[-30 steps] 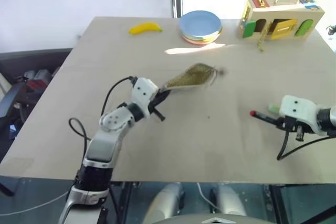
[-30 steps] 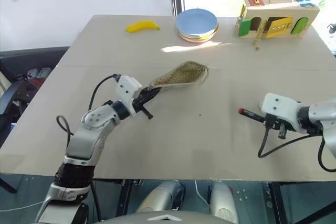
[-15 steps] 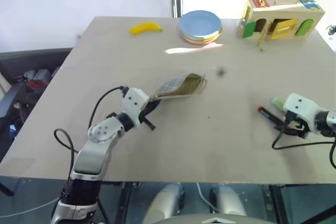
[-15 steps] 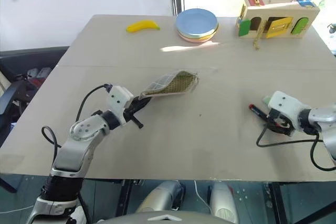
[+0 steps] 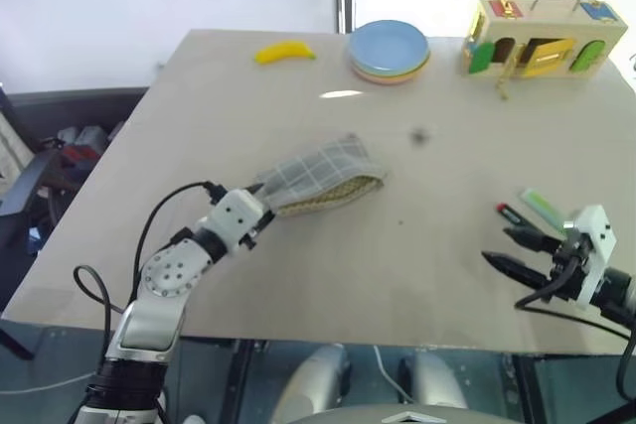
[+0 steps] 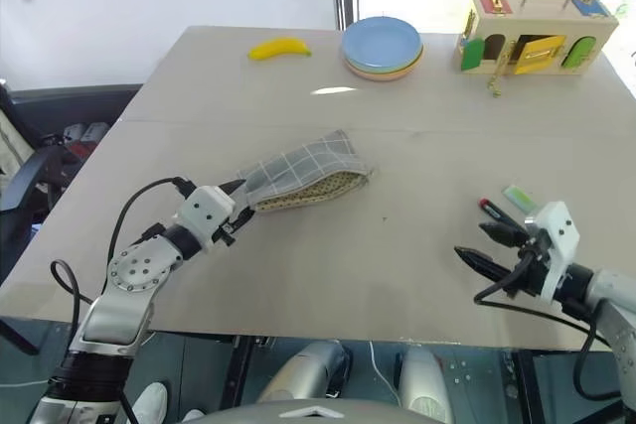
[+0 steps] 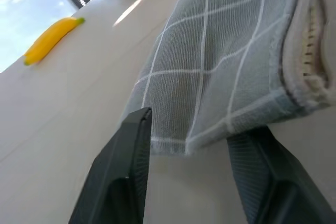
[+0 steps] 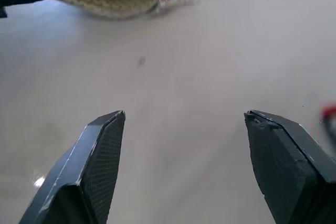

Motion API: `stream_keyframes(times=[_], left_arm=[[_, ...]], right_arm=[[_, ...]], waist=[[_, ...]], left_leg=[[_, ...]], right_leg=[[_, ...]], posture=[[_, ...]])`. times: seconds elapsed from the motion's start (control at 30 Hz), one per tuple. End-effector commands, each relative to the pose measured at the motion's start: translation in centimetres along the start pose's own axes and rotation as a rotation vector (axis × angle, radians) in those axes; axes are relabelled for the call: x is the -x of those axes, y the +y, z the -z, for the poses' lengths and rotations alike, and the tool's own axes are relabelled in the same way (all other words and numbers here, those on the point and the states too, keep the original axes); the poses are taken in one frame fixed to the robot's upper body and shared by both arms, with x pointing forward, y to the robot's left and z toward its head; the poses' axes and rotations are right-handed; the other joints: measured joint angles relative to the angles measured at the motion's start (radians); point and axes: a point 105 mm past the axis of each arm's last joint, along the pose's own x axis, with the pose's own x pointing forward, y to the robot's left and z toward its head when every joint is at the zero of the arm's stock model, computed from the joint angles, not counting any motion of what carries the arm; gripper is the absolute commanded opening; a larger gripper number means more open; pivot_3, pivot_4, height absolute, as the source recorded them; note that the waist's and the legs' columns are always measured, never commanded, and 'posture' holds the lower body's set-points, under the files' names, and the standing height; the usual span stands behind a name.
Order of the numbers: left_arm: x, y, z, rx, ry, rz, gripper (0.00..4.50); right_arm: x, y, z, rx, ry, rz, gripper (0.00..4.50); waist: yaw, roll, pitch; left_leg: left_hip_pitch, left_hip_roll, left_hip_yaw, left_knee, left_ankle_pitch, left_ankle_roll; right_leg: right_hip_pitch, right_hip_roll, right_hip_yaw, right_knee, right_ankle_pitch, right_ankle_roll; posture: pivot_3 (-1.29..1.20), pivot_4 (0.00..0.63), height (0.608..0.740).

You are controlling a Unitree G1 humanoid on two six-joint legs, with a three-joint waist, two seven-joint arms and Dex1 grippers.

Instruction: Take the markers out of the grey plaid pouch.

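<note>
— Markers: two are recorded on the table near its right edge, one pale green, one red-tipped, side by side. The right gripper is seen just in front of them, fingers spread wide and nothing held between.

— And the grey plaid pouch?

— It is found flat on the table near the middle. Its near corner is placed between the fingers of the left gripper, which are parted on either side of the fabric; whether the cloth is touched cannot be told.

— What is obscured?

— The pouch interior is only partly seen: speckled lining shows along the open edge, and contents cannot be made out. The red-tipped marker is partly covered by the right gripper's upper finger.

— Orientation?

— The pouch's long axis is laid from the left gripper away and rightward, opening turned toward the near-right. The markers are angled diagonally, far ends leftward.
</note>
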Motion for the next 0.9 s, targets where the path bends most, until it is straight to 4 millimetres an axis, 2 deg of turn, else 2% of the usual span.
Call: stream_keyframes(times=[0.03, 0.1, 0.23, 0.4, 0.53, 0.67, 0.9], left_arm=[[1.8, 0.6, -0.5, 0.124, -0.012, 0.019, 2.30], [3.3, -0.8, -0.4, 0.297, 0.007, 0.104, 2.30], [6.6, -4.2, -1.1, 0.520, 0.045, 0.275, 2.30], [9.2, -6.3, -0.6, 0.626, 0.100, 0.335, 2.30], [9.5, -8.1, -0.3, 0.636, 0.121, 0.335, 2.30], [9.1, -9.1, -0.7, 0.666, 0.107, 0.302, 2.30], [9.0, -9.9, -1.2, 0.658, 0.080, 0.289, 2.30]], right_arm=[[1.8, 0.9, 1.2, -0.012, -0.032, -0.024, 3.71], [2.5, 0.7, 2.6, -0.008, -0.017, -0.005, 3.71], [2.8, 0.7, 3.8, 0.025, -0.059, 0.002, 3.71], [2.8, 1.6, 5.1, 0.033, -0.079, -0.025, 3.71], [2.0, 2.7, 5.6, 0.043, -0.097, -0.051, 3.71], [1.1, 3.6, 5.6, 0.044, -0.111, -0.073, 3.71], [0.5, 3.1, 4.9, 0.068, -0.122, -0.071, 3.71]], waist=[[-0.004, 0.000, 0.000], [-0.005, 0.000, 0.000], [-0.022, 0.002, 0.001], [-0.022, 0.004, 0.003], [-0.021, 0.005, 0.002], [-0.018, 0.004, 0.002], [-0.016, 0.004, 0.002]], left_leg=[[0.002, 0.000, 0.000, -0.001, 0.000, 0.000], [0.003, 0.000, 0.002, -0.004, 0.000, 0.000], [0.004, 0.000, 0.003, -0.007, 0.000, 0.001], [0.012, 0.001, 0.004, -0.009, -0.005, 0.001], [0.015, 0.002, 0.004, -0.009, -0.006, 0.001], [0.014, 0.002, 0.005, -0.009, -0.006, 0.001], [0.014, 0.002, 0.005, -0.010, -0.006, 0.001]], right_leg=[[0.000, 0.000, 0.000, 0.000, 0.000, 0.000], [0.000, 0.000, 0.003, -0.001, 0.000, 0.000], [0.000, 0.000, 0.004, -0.002, 0.000, 0.000], [0.007, 0.000, 0.005, -0.001, -0.001, 0.000], [0.010, 0.001, 0.005, -0.002, -0.001, 0.000], [0.010, 0.001, 0.006, -0.003, -0.001, 0.000], [0.009, 0.001, 0.006, -0.004, -0.001, 0.000]], posture=[[0.00, 0.150, 0.740], [0.00, 0.150, 0.740], [0.00, 0.150, 0.740], [0.00, 0.150, 0.740], [0.00, 0.150, 0.740], [0.00, 0.150, 0.740], [0.00, 0.150, 0.740]])
